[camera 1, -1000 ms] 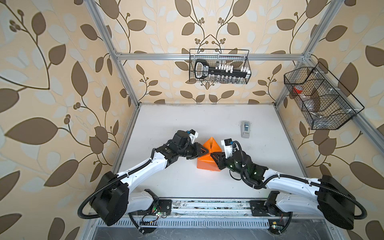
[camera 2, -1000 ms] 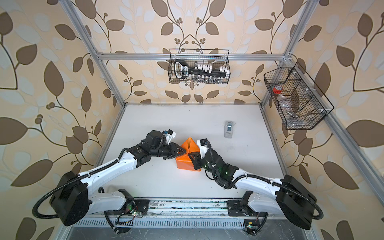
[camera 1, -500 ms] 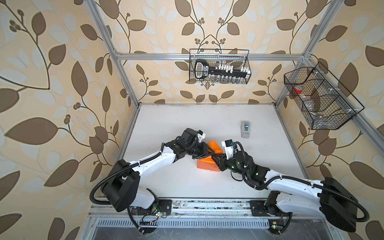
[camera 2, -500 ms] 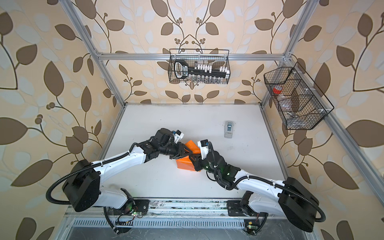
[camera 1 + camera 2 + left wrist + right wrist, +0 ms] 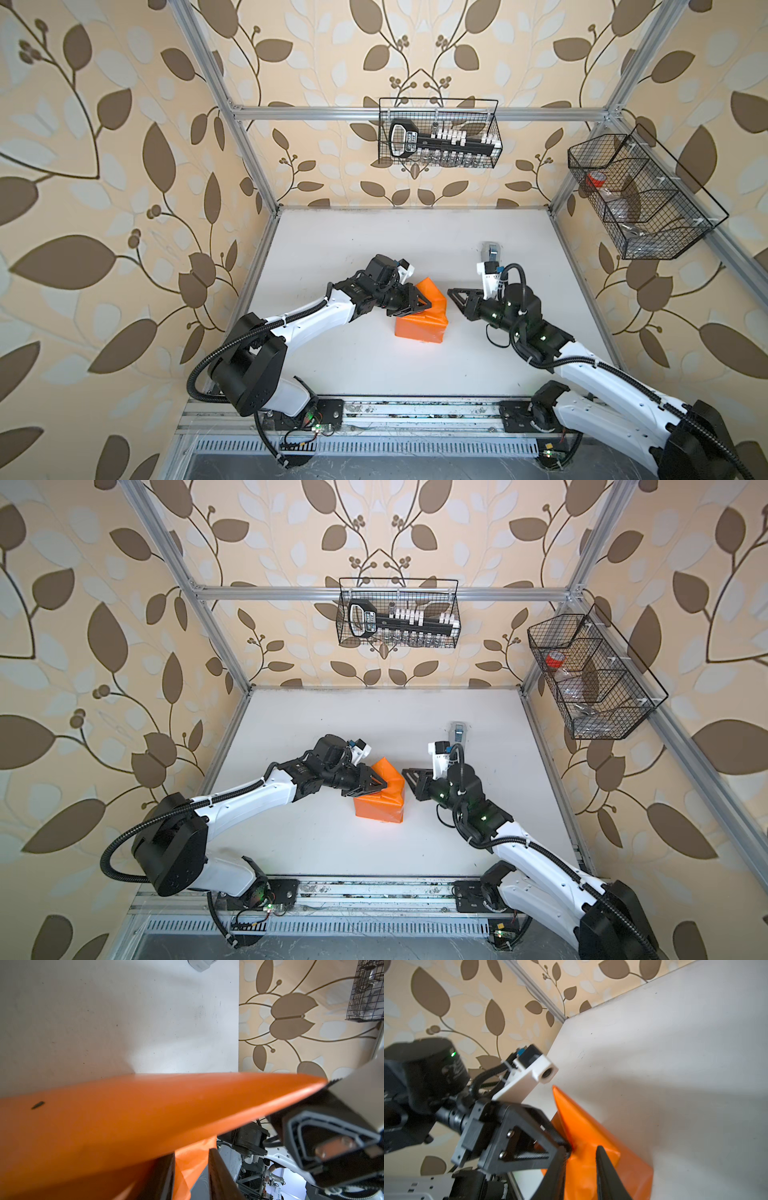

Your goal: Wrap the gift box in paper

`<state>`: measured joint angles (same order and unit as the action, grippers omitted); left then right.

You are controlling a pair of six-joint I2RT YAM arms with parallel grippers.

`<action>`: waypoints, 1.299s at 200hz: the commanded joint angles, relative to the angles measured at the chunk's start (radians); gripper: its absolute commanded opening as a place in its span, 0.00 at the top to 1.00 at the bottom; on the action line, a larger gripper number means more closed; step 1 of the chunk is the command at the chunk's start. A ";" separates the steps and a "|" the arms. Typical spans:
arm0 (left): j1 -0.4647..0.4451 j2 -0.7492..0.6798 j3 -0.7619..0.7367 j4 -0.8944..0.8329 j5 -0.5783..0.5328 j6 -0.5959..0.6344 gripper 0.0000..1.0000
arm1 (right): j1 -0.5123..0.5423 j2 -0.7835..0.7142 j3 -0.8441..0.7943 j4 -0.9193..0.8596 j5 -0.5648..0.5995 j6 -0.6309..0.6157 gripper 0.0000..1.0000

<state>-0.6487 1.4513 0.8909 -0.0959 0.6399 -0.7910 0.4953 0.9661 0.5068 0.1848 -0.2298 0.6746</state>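
The orange paper [image 5: 419, 330] [image 5: 378, 808] is folded around a box-shaped parcel in the middle of the table; the gift box itself is hidden inside it. One flap [image 5: 434, 295] stands up at the back and bends over the top. My left gripper [image 5: 427, 306] [image 5: 384, 785] has its tips against that flap. In the left wrist view its jaws [image 5: 191, 1178] stand apart with creased paper [image 5: 124, 1115] in the gap. My right gripper [image 5: 453, 296] [image 5: 405, 773] hangs just right of the parcel, clear of it. It is open [image 5: 581, 1174], with the paper [image 5: 629, 1167] beyond its fingers.
A small grey tape dispenser [image 5: 490, 251] [image 5: 458, 731] stands behind the right arm's wrist. A wire basket [image 5: 438, 133] hangs on the back wall and another [image 5: 640, 199] on the right wall. Metal frame posts edge the white table [image 5: 374, 374].
My right gripper has let go of the parcel's right side, opened a little and drawn back to the right. My left gripper moved right and bent the upright triangular flap over.
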 commanded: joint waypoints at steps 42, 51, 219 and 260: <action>-0.026 0.046 -0.040 -0.200 -0.032 0.019 0.69 | -0.071 0.454 0.258 -0.035 -0.347 -0.076 0.80; -0.027 0.043 -0.040 -0.201 -0.032 0.019 0.69 | -0.067 0.485 0.264 0.006 -0.374 -0.062 0.81; -0.026 -0.118 0.034 -0.224 0.038 0.022 0.60 | 0.037 0.438 0.267 0.024 -0.410 -0.067 0.80; -0.025 -0.113 -0.015 -0.210 0.061 -0.006 0.63 | 0.037 0.420 0.266 0.019 -0.397 -0.068 0.80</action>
<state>-0.6685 1.3457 0.9020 -0.2699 0.6788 -0.7910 0.5282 1.4075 0.7704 0.2184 -0.6250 0.6239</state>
